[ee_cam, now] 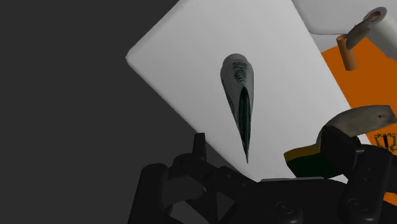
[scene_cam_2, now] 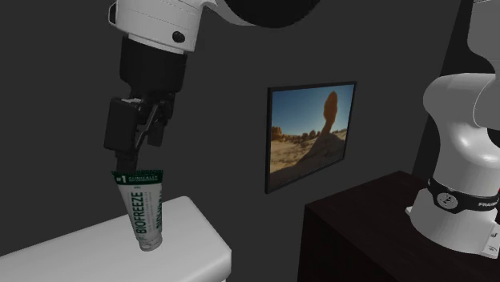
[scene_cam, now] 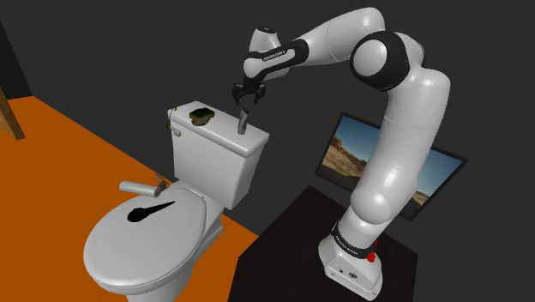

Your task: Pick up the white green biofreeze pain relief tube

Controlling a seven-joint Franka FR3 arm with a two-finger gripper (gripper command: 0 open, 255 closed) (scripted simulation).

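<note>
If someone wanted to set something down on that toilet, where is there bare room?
The tank lid is bare between the yellow-and-dark object at one end and the Biofreeze tube standing under the gripper. The front half of the toilet lid is bare too. Crowded: near its hinge, where a black flat shape and a grey cylinder lie.

Tube (scene_cam_2: 143, 210) upright over tank lid (scene_cam_2: 80, 250), under end effector (scene_cam_2: 130, 157).
</note>
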